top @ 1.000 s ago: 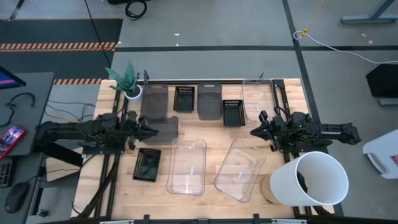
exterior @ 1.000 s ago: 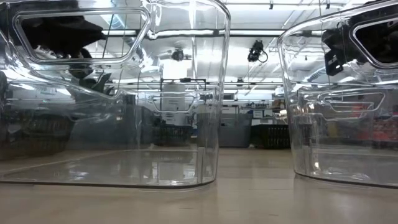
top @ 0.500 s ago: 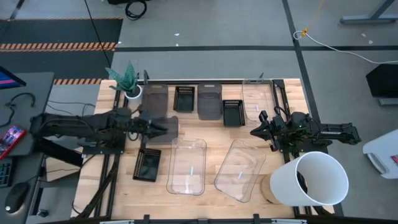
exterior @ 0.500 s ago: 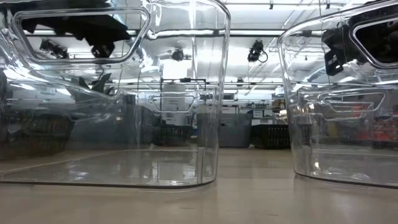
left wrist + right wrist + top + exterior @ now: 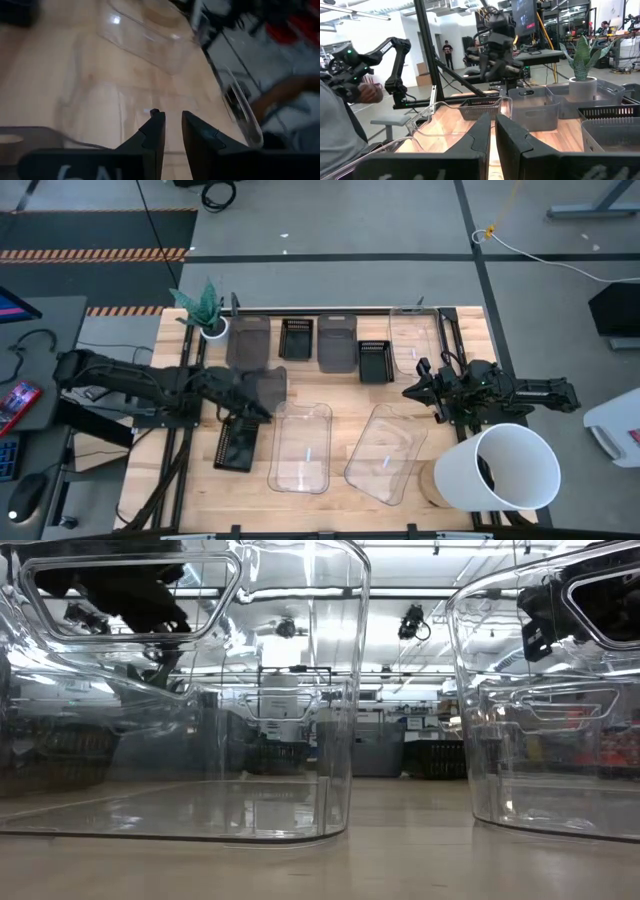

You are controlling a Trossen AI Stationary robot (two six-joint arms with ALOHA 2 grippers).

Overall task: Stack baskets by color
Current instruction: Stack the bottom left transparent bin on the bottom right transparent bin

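Baskets are sitting in 3 kinds across the table: 2 smoky grey baskets [image 5: 337, 343] and 2 black slotted ones [image 5: 296, 337] along the far edge with a clear one at the far right, another grey basket [image 5: 262, 387] mid-left, a third black basket [image 5: 237, 444] near the front-left, and 2 clear baskets [image 5: 302, 446] lying open at the front. The left gripper [image 5: 256, 409] is hovering between the grey basket and the front black one, its fingers a narrow gap apart and holding nothing in its wrist view; the right gripper [image 5: 412, 391] is waiting mid-right with fingers nearly together and empty. For a clean stack I'd judge it should straddle one wall near the middle, lift level, and lower squarely into the same-colored basket.
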